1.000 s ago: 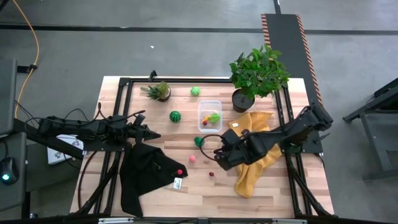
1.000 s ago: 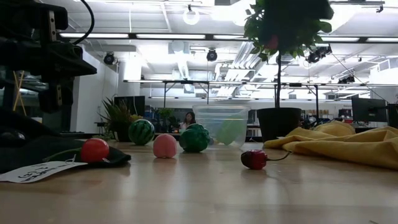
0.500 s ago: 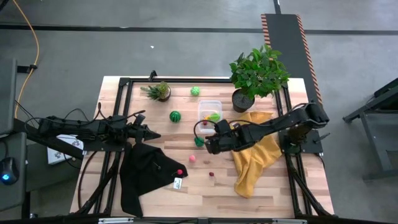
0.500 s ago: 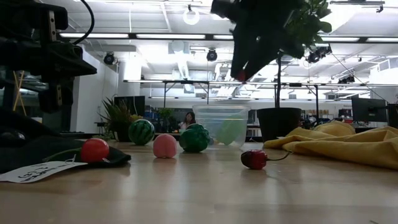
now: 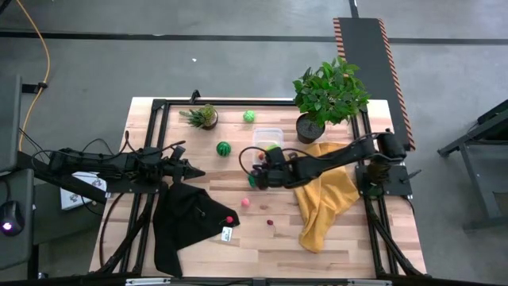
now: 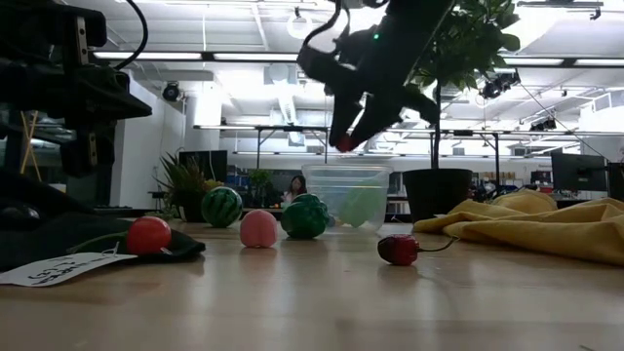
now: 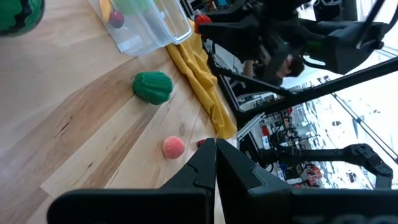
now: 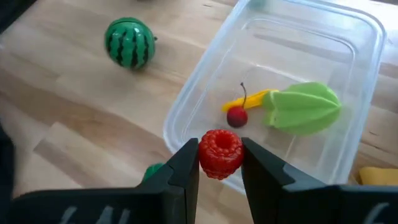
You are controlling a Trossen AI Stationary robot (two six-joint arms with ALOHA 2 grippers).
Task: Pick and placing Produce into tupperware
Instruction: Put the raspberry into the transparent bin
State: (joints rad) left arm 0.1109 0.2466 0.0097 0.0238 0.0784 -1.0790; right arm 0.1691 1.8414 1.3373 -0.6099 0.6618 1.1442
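My right gripper [image 8: 219, 163] pinches a bumpy red toy raspberry [image 8: 219, 152] above the near rim of the clear rectangular plastic tupperware [image 8: 186, 109], which sits toward twelve o'clock of the wooden table [image 5: 198, 246]. Inside lie a light-green leafy piece [image 8: 303, 108], a yellow piece [image 8: 249, 99] and a small red cherry [image 8: 237, 116]. My left gripper [image 5: 194, 171] waits at nine o'clock, fingers pressed together.

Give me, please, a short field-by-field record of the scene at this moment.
right pincer: shut on raspberry, above tub's near rim
in tub: cherry, yellow piece, leafy green piece
on table outside tub: melon, green ball, pink ball
left pincer: shut, empty, waiting at table's left side
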